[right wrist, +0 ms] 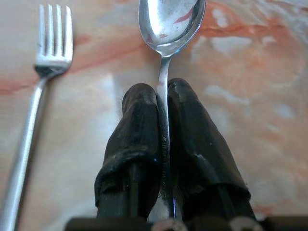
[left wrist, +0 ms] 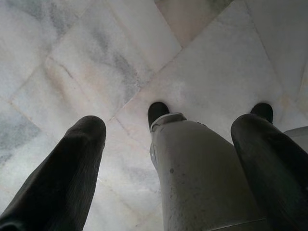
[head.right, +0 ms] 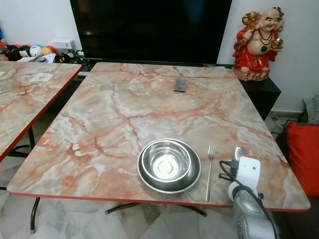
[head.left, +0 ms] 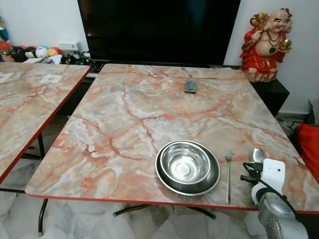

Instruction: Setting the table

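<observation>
A steel bowl [head.left: 185, 163] sits in a steel plate [head.left: 212, 181] near the front edge of the marble table [head.left: 124, 124]. To the right of the plate lies a fork [head.left: 229, 172], tines pointing away from me. Further right lies a spoon [right wrist: 171, 21], parallel to the fork, its bowl [head.left: 257, 155] showing past my right wrist. My right gripper [right wrist: 163, 103] is shut on the spoon's handle, low over the tabletop. My left gripper [left wrist: 171, 124] hangs open over the floor, beside my own leg [left wrist: 202, 173].
A second marble table [head.left: 30, 99] stands to the left across a narrow gap. A small dark flat object [head.left: 191, 86] lies at the far side of the table. A black TV [head.left: 159, 25], a red statue [head.left: 266, 40] and a red cushion [head.left: 309, 149] are beyond.
</observation>
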Controlling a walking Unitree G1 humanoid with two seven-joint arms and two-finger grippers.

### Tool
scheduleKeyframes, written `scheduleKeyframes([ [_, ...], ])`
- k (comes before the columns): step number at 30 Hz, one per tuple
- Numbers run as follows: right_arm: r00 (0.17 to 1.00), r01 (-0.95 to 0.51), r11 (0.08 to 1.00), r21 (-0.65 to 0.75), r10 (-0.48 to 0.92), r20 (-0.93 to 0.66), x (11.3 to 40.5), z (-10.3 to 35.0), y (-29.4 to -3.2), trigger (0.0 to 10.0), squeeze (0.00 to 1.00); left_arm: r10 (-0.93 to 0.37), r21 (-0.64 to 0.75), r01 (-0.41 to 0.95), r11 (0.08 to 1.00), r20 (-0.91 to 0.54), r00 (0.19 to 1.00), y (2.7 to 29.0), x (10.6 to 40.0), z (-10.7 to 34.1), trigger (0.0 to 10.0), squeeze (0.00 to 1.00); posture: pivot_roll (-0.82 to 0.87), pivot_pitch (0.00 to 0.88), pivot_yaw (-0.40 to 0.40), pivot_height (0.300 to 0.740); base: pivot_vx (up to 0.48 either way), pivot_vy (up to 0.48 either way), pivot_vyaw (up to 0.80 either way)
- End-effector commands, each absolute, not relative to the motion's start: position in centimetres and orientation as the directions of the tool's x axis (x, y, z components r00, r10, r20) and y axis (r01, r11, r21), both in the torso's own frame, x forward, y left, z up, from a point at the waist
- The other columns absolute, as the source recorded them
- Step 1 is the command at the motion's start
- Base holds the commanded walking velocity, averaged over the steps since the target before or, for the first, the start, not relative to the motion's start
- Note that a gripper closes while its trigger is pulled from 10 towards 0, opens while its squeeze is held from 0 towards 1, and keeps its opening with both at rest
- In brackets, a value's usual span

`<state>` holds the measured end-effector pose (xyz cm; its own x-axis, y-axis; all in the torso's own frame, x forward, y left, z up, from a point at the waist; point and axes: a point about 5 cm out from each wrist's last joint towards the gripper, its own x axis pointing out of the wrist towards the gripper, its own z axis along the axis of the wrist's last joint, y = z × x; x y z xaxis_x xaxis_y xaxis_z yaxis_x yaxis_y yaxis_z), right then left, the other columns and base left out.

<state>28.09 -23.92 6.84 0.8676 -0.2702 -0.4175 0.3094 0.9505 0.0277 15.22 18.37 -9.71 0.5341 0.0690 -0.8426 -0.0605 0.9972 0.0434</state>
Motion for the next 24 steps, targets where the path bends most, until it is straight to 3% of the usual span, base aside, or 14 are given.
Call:
scheduleKeyframes([
  [1,0.867,0.311,0.948,0.066,-0.255,-0.428,27.8,6.9,-24.1,10.0,0.00,0.059,0.041,-0.046,0.998,-0.860,0.506,18.2,14.4,-10.1,10.0,0.00,-0.01,0.000,-0.023,0.740,0.000,0.000,0.00],
  [9,0.883,0.225,0.965,0.134,-0.143,-0.448,28.3,6.9,-23.0,10.0,0.00,0.058,0.039,-0.048,0.998,-0.862,0.504,18.2,14.4,-10.1,10.0,0.00,-0.01,0.000,-0.025,0.740,0.000,0.000,0.00],
  [24,0.867,0.228,0.964,0.139,-0.136,-0.479,28.4,5.9,-22.4,10.0,0.00,0.058,0.040,-0.046,0.998,-0.862,0.503,18.2,14.3,-10.1,10.0,0.00,0.00,0.000,-0.025,0.740,0.000,0.000,0.00],
])
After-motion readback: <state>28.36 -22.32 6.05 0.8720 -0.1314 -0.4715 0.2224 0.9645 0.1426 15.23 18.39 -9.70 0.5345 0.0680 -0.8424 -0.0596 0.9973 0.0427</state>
